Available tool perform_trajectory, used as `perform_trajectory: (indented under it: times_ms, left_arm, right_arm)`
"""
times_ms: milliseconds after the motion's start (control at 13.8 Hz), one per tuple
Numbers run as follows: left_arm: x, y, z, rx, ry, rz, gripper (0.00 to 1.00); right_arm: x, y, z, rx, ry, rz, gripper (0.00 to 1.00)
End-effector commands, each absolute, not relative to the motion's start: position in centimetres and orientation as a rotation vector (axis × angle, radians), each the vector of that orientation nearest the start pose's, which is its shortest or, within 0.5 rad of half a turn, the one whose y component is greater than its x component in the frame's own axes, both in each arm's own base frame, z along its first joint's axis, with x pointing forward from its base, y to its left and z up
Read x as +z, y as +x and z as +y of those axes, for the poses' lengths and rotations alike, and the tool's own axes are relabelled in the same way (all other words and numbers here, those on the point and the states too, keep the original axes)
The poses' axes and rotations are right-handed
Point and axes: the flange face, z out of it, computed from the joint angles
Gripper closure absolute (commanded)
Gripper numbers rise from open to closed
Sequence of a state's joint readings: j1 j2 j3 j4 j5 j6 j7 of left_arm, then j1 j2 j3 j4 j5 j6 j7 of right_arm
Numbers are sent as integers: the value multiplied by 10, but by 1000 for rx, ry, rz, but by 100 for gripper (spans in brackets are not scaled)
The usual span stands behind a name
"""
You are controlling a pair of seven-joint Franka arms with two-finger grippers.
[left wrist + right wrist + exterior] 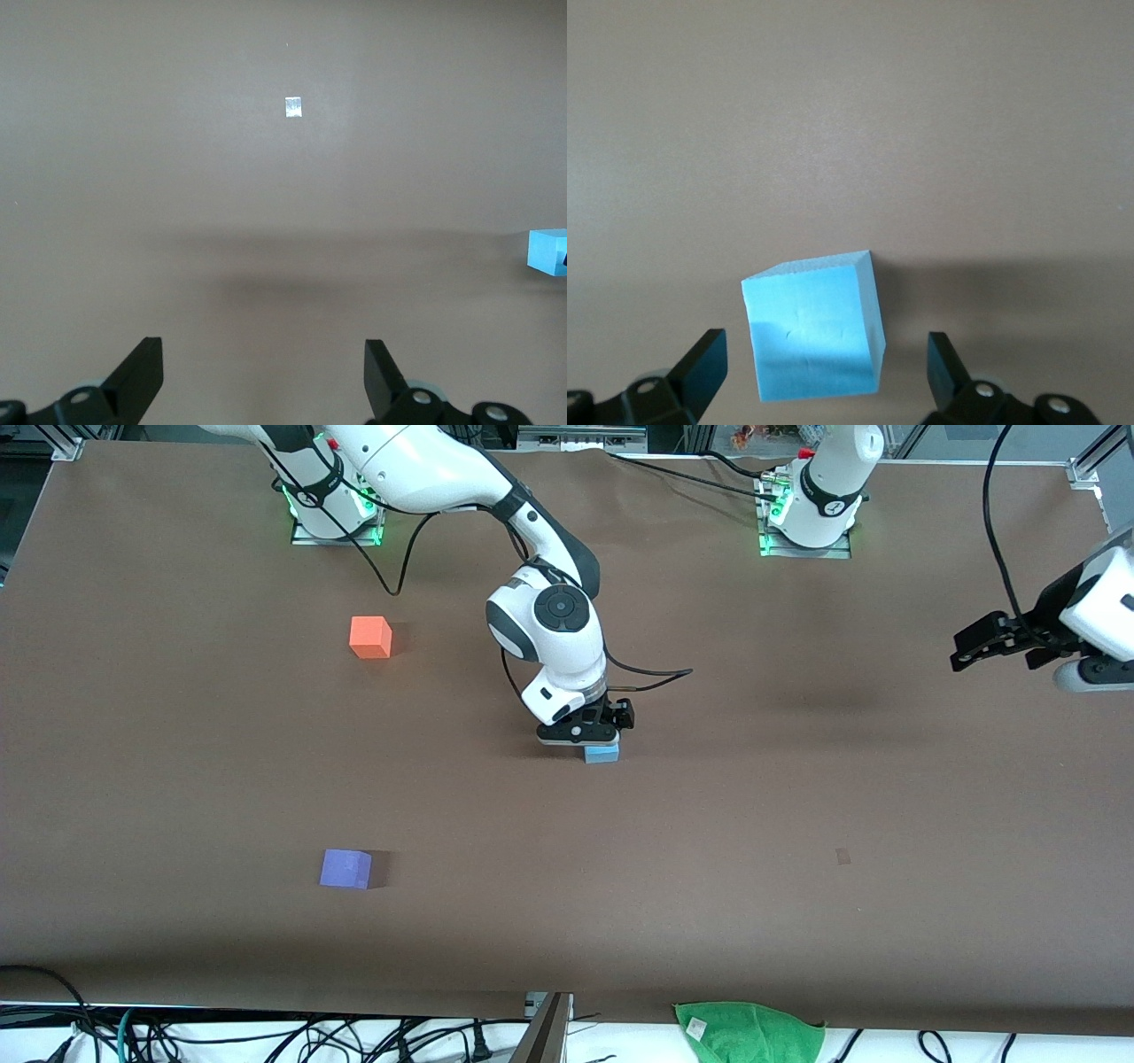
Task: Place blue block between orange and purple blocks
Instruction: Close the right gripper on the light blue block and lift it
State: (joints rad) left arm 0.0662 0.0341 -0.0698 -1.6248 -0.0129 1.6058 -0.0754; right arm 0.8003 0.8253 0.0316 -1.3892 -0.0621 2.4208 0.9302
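Right gripper positioned low over blue block at table centre; fingers spread wide, block seen between them in right wrist view, not yet clamped. Orange block and purple block noted well apart toward right arm's end, gap between them unoccupied. Grasp, transfer and placement judged outstanding. Left gripper waiting in air at left arm's end of table, fingers spread, nothing held.
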Motion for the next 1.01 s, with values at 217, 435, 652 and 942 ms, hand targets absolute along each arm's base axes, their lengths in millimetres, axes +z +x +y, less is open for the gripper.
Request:
perform_trajectory:
  times_ms: [217,435,652,942]
  left_arm:
    - [587,563,9,87,-3144,-162,0]
    - [589,564,11,78,-3143,-167,0]
    - [587,566,11,78,-3143,-167,0]
    - [587,566,14,78,-3143,-174,0]
  right_arm:
    - [215,508,565,-286,-2973,83,0]
    - [205,503,569,-315,-2975,51,0]
    - [196,502,569,-317,-2974,46,0]
    - [191,503,569,-324,-2968,44,17]
